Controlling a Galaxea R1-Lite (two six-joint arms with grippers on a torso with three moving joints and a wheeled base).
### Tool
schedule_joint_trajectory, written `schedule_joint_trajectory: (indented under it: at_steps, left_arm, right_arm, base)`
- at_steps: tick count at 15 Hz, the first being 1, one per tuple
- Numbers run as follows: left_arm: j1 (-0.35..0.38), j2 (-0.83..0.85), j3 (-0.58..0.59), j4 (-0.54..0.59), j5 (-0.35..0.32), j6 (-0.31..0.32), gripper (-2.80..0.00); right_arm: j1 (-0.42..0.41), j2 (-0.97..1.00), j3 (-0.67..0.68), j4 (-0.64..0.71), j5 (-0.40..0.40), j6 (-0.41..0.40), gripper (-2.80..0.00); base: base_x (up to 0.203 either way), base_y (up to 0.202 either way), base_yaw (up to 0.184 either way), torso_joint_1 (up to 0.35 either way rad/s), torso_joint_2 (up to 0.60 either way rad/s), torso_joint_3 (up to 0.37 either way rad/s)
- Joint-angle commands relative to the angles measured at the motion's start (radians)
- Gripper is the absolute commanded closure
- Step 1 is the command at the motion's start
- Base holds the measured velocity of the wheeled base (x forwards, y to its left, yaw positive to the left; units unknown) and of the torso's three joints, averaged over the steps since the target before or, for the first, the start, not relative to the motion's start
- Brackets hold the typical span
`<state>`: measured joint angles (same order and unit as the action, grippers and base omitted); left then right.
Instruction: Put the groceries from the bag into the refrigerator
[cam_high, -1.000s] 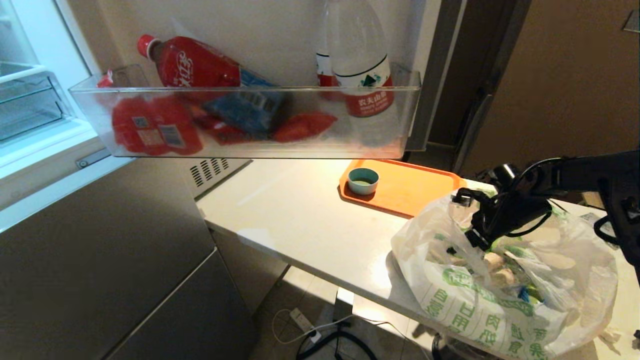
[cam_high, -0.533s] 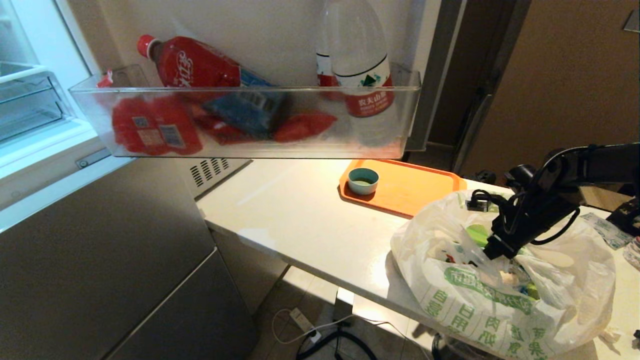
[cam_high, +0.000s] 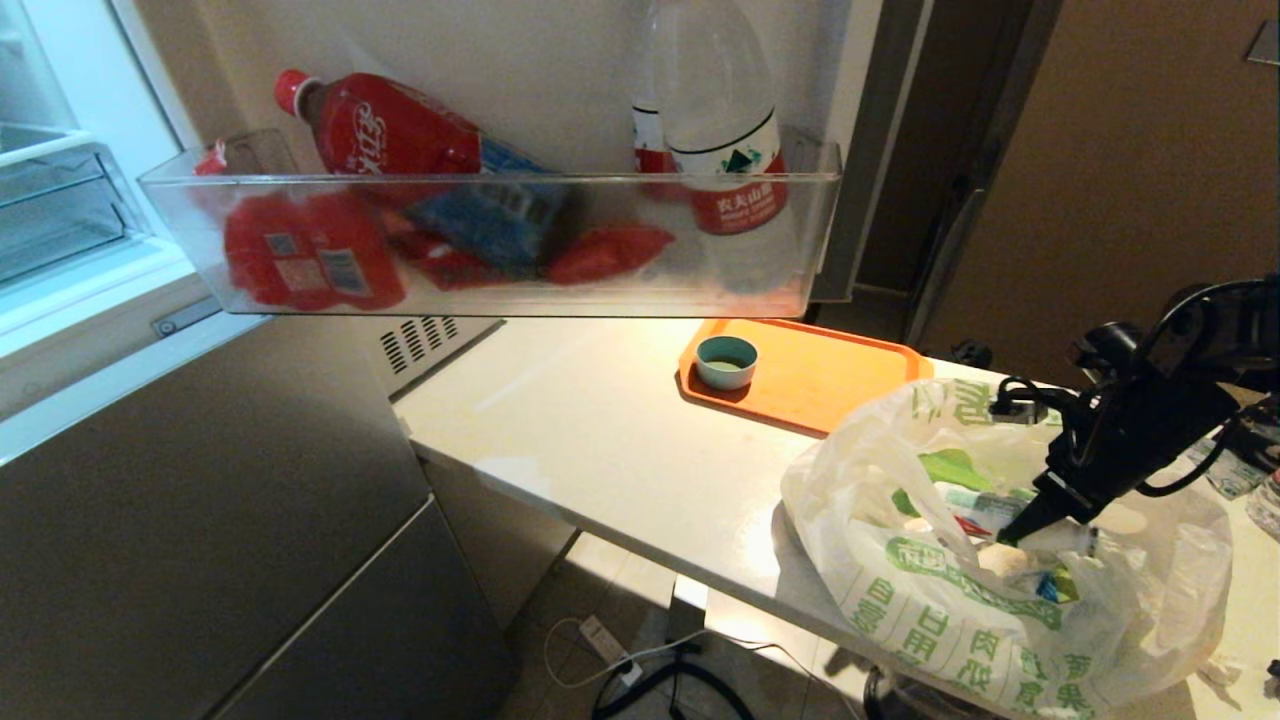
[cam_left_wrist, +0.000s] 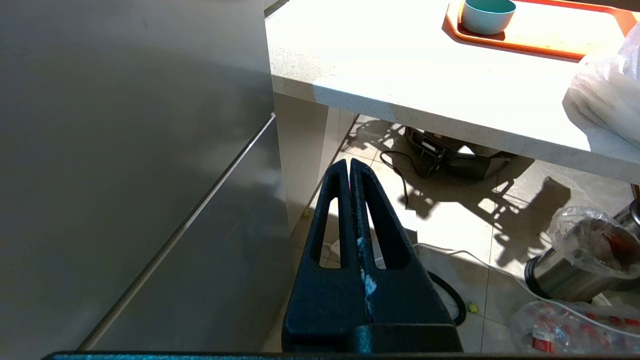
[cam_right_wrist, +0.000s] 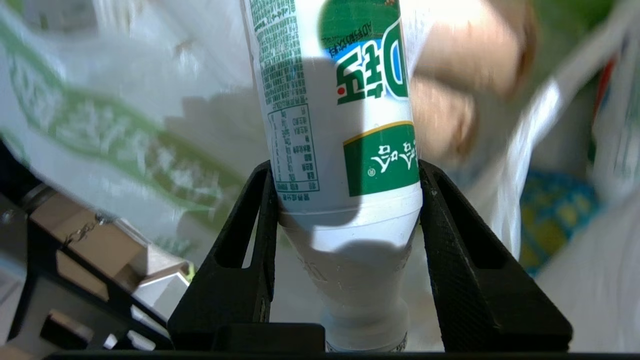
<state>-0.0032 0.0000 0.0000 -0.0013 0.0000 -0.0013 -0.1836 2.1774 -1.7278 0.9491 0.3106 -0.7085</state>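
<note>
The right pincer (cam_right_wrist: 345, 200) slants down into the bag (cam_high: 960, 600) at the desk's (cam_high: 600, 430) near right corner, pinching the white bottle (cam_right_wrist: 340, 125) inside; its cap end is in view. The left pincer (cam_left_wrist: 349, 172), pressed together, hangs above the floor beside the refrigerator (cam_left_wrist: 125, 150)

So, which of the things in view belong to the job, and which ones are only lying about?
Belong to the job:
- bag on the counter
- white bottle, green label, between the right gripper's jaws
- pale lumps inside the bag
- refrigerator, its door open

Just lying about:
- orange tray
- teal cup on the tray
- left gripper, shut, low beside the refrigerator
</note>
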Motion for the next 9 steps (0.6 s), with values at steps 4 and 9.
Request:
schedule_joint_trajectory:
  at_steps: [4, 9]
  left_arm:
    - [0.0, 0.0, 0.0, 0.0, 0.0, 0.0, 0.0]
    - [0.0, 0.0, 0.0, 0.0, 0.0, 0.0, 0.0]
  right_arm:
    - [-0.023, -0.1, 0.05, 0.057, -0.002, 0.063, 0.0]
    - [-0.031, -0.153, 0.049, 0.115, -0.076, 0.099, 0.0]
  base:
    - [0.0, 0.0, 0.0, 0.0, 0.0, 0.0]
    - [0.0, 0.0, 0.0, 0.0, 0.0, 0.0]
